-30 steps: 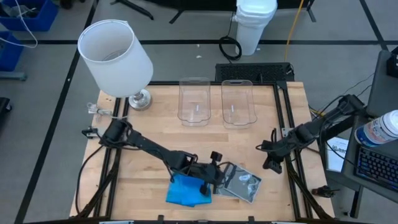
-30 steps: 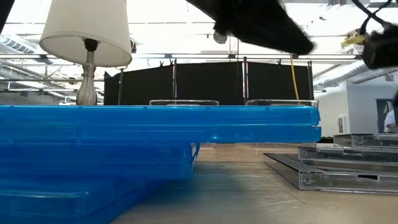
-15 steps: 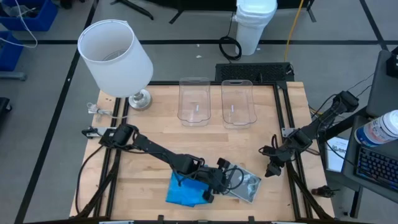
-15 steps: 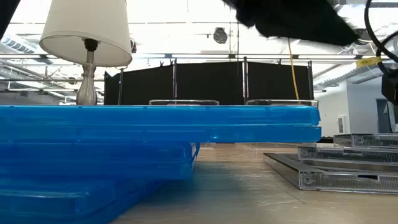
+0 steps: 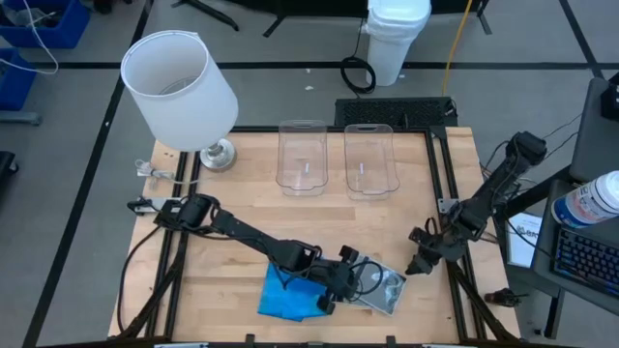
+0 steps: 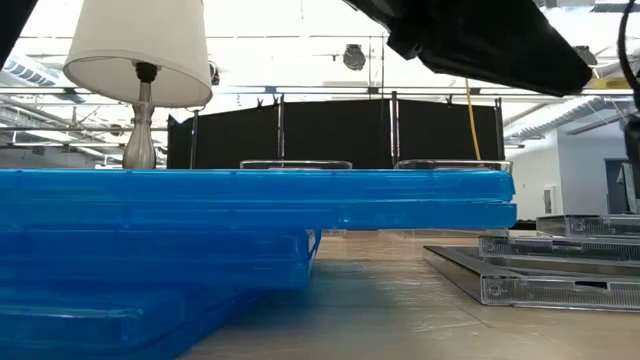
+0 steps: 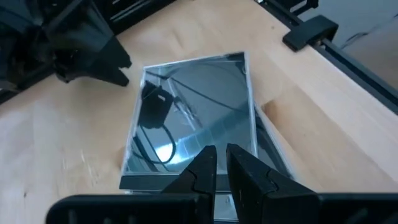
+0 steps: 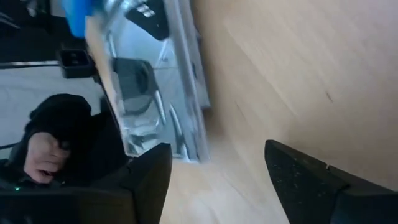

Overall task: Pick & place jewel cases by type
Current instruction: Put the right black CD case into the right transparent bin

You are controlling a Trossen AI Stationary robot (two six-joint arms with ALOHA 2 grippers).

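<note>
Your left gripper [image 5: 350, 280] sits low over the front of the table [image 5: 242, 193], at about 6 o'clock from the table's centre, directly above the grey/clear jewel cases [image 5: 379, 287]. In the left wrist view its fingers [image 7: 202, 171] are nearly pressed together with only a thin slit between them, clenched on nothing, and they hover over the near edge of the top clear case [image 7: 193, 118], whose glossy lid mirrors the arm and cables. That stack lies flat, slightly fanned, with a lower case peeking out along one side. Just beside it, at 9 o'clock from the clear cases, the blue jewel cases [image 5: 290, 298] lie in an untidy pile near the front edge; in the low view they fill the foreground as stacked blue slabs [image 6: 250, 200], with the clear ones [image 6: 540, 270] off to their side. Your right gripper [image 5: 418, 264] is coming down at roughly 3 o'clock from the clear stack, near the table's right rail, its fingers [image 8: 305, 177] spread wide apart and empty, pointing toward the clear cases [image 8: 155, 81]. The two clear bins [image 5: 334, 159] stand side by side at 12 o'clock, well apart from both piles. A white-shaded lamp [image 5: 179, 82] stands at the table's 10 o'clock corner.
</note>
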